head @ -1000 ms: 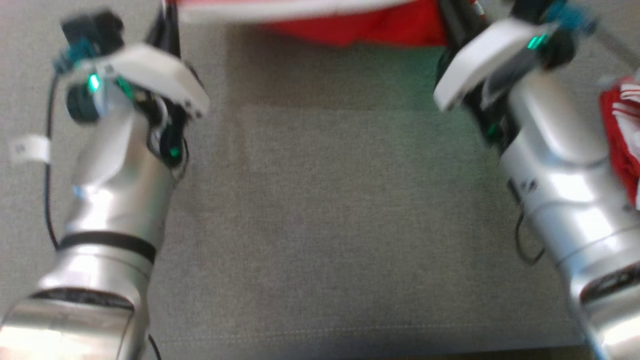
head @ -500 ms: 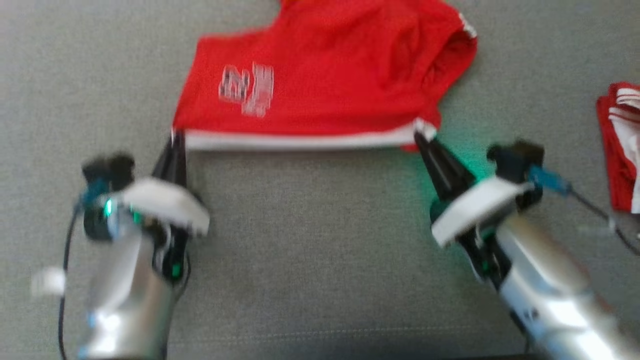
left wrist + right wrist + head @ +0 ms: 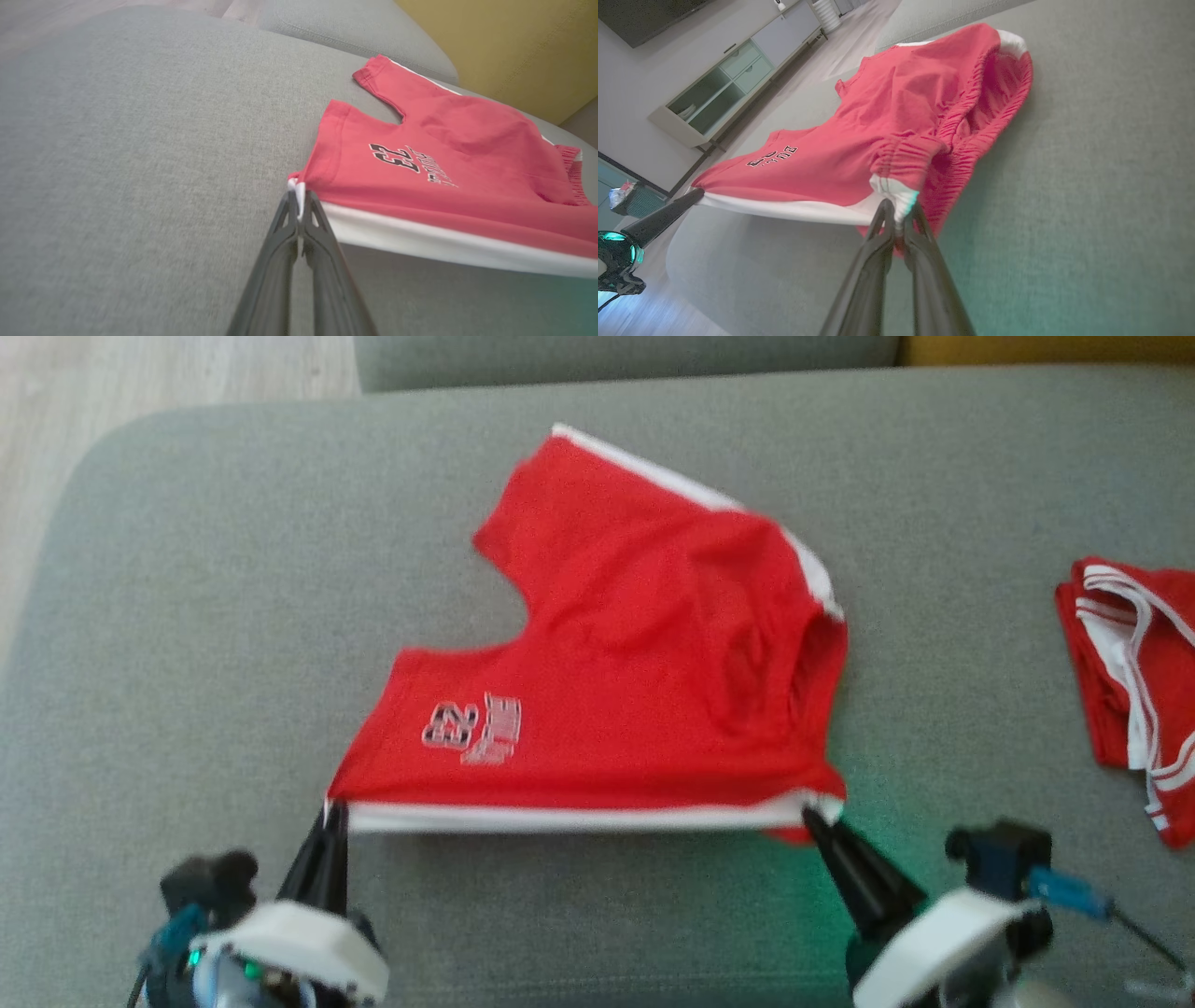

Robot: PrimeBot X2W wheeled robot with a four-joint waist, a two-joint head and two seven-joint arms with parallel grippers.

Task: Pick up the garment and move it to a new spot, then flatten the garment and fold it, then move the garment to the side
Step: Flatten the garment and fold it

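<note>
Red shorts (image 3: 635, 644) with a white side stripe and a "23" print lie spread on the grey sofa cushion (image 3: 233, 616). My left gripper (image 3: 332, 810) is shut on the near left corner of the white stripe, seen close in the left wrist view (image 3: 298, 196). My right gripper (image 3: 810, 814) is shut on the near right corner at the elastic waistband (image 3: 899, 205). The white edge (image 3: 569, 818) is stretched taut between both grippers and lifted slightly off the cushion. The far leg of the shorts (image 3: 420, 98) rests flat.
A second red and white garment (image 3: 1130, 691) lies folded at the cushion's right. The cushion's rounded left edge (image 3: 65, 523) drops to wooden floor (image 3: 140, 373). A sofa back (image 3: 616, 355) runs along the far side. The right wrist view shows a cabinet (image 3: 733, 88).
The head camera has tilted, so the whole scene slid down the picture. Both grippers keep their hold on the shorts' corners, and more of the garment lies spread on the cushion.
</note>
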